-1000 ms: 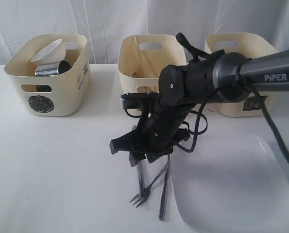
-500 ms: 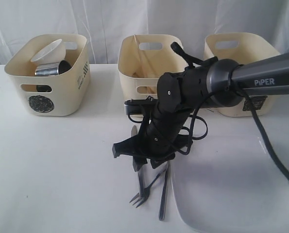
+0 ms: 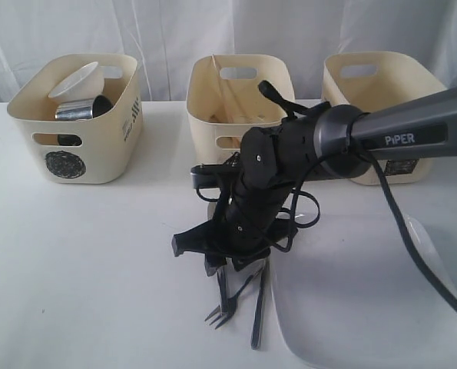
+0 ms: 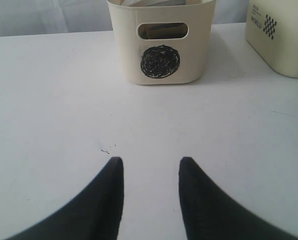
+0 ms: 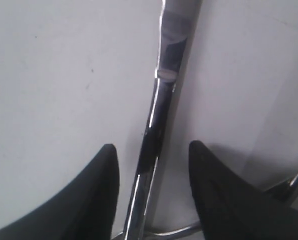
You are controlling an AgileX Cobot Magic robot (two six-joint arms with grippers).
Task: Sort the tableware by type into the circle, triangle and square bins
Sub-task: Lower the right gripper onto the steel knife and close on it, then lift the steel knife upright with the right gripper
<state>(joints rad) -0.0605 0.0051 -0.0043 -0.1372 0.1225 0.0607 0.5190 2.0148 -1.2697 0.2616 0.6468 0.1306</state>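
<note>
The white bench (image 3: 97, 269) carries three cream bins along its far edge, the circle bin (image 3: 82, 131) at ten o'clock, a second bin (image 3: 228, 100) at twelve and a third bin (image 3: 374, 84) at two, with a fork (image 3: 226, 304) and other steel cutlery (image 3: 257, 323) crossed at six and the square plate (image 3: 351, 307) at five.

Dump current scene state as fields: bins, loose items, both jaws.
circle bin: holds white bowl and steel mug
middle bin: holds chopsticks; mark hidden by the arm
right bin: contents not visible
table: fork, other steel cutlery, square plate
right jaws: open, straddling a steel utensil, not closed on it
left jaws: open over bare table, facing the circle bin
</note>
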